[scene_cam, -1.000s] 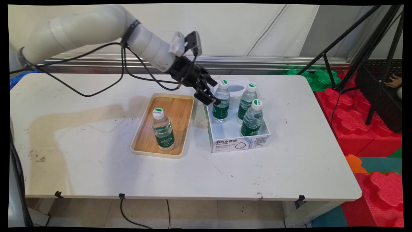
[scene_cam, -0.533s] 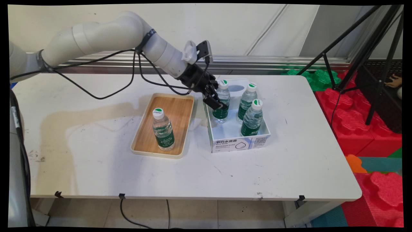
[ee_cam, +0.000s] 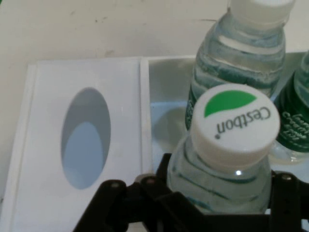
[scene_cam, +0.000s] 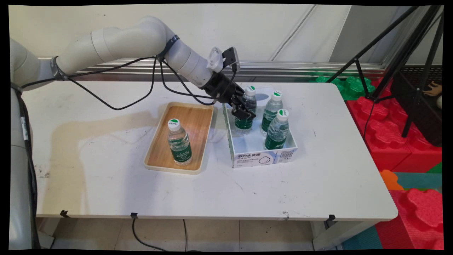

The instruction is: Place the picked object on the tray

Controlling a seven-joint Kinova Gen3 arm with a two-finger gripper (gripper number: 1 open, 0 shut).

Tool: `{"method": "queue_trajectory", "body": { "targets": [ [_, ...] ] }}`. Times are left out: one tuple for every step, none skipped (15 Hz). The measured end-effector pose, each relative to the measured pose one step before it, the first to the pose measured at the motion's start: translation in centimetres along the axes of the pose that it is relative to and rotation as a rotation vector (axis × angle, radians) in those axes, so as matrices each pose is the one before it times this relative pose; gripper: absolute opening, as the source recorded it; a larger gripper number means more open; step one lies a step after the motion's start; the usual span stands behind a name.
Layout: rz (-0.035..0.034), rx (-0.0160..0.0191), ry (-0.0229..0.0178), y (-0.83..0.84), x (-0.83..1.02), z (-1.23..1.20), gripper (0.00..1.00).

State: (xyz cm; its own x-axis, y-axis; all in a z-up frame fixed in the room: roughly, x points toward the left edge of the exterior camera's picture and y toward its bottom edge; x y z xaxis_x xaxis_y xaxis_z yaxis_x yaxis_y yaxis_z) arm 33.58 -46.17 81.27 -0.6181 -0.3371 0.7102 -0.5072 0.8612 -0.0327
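There my end effector (scene_cam: 244, 110) sat in the white box (scene_cam: 262, 156), its fingers closed around the shoulder of the back-left bottle (scene_cam: 245, 112), which leaned a little (its white cap read "Cestbon" in the hand view (ee_cam: 233, 124)). Two more bottles (scene_cam: 276, 130) stood upright just beside it in the same box. Left of the box lay a wooden tray (scene_cam: 193, 122) carrying a single bottle (scene_cam: 179, 142), all on the white worktop (scene_cam: 88, 148).
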Motion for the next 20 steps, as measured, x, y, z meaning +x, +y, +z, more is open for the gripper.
{"method": "queue_trajectory", "body": {
  "targets": [
    [-0.00224, -0.00115, 0.00087, -0.040, 0.019, 0.050, 0.00],
    [-0.00397, -0.00113, 0.00199, -0.045, 0.018, 0.033, 0.00],
    [-0.00561, -0.00073, 0.00334, -0.064, 0.020, -0.011, 0.00],
    [-0.00294, -0.00110, 0.00401, -0.035, 0.073, -0.047, 0.00],
    [-0.00146, -0.00162, 0.00356, -0.038, 0.093, -0.042, 0.00],
    [-0.00076, -0.00058, 0.00444, -0.046, 0.071, -0.176, 0.00],
    [-0.00004, -0.00051, 0.00533, -0.029, 0.086, -0.293, 0.00],
    [0.00024, -0.00014, 0.00571, -0.009, 0.084, -0.332, 0.00],
    [0.00003, -0.00050, 0.00444, 0.000, 0.080, -0.259, 0.00],
    [0.00163, -0.00121, 0.00777, 0.051, 0.162, -0.465, 0.00],
    [0.00113, -0.00073, 0.00914, 0.077, 0.171, -0.561, 0.00],
    [0.00107, -0.00163, 0.00908, 0.122, 0.176, -0.652, 0.00],
    [0.00104, -0.00099, 0.00811, 0.113, 0.155, -0.635, 0.00],
    [0.00288, -0.00155, 0.00997, 0.167, 0.219, -0.840, 0.00],
    [0.00400, -0.00111, 0.01029, 0.173, 0.249, -0.936, 0.00],
    [0.00355, -0.00108, 0.00770, 0.145, 0.197, -0.798, 0.00],
    [0.00409, -0.00042, 0.00889, 0.149, 0.209, -0.965, 0.00],
    [0.00514, -0.00089, 0.00889, 0.177, 0.219, -1.038, 0.00],
    [0.00426, -0.00095, 0.00734, 0.139, 0.171, -0.859, 0.00],
    [0.00181, 0.00017, 0.00517, 0.096, 0.070, -0.637, 0.00]
  ]
}}
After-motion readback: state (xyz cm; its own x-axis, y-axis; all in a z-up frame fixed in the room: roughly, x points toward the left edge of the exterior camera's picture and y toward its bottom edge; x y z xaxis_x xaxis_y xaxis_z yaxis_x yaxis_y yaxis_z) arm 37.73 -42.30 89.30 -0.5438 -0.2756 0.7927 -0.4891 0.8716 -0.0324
